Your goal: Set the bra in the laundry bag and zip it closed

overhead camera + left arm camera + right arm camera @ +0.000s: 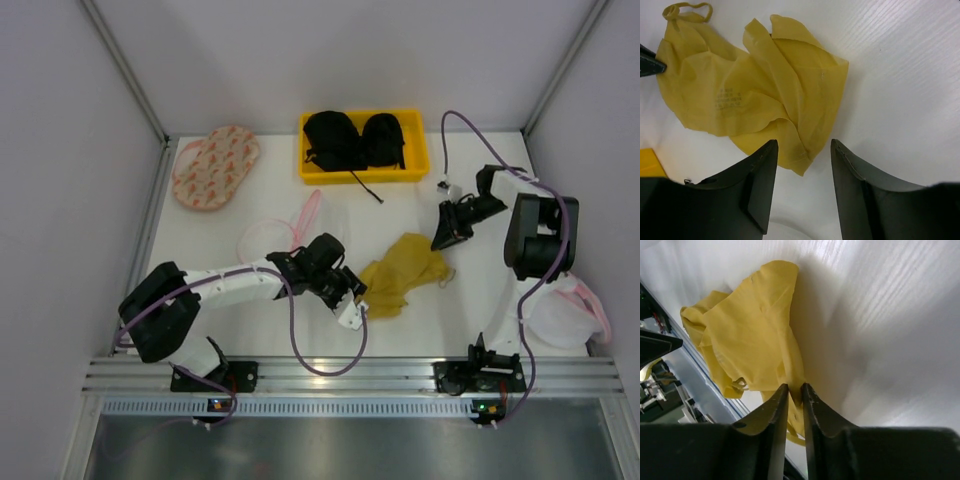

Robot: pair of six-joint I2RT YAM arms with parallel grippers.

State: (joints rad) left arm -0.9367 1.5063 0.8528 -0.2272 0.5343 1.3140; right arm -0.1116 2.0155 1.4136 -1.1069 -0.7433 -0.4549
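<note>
1. White desk (270, 190) between pale walls carries a yellow bin (310, 170) of black bras (350, 140) at the back.
2. Mid-desk lies the bra (403, 275), crumpled, between the two arms.
3. At its near-left edge the left pincer (354, 306) is released, jaws apart, grasping nothing.
4. At its far-right edge the right pincer (440, 240) is clenched on the bra, with cloth showing in the narrow gap between the jaws.
5. Behind the left arm lies the laundry bag (300, 222), apart from the bra.

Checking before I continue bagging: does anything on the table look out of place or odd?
A black strap trails out of the yellow bin onto the table. The bra lies crumpled in a heap, outside the laundry bag.
</note>
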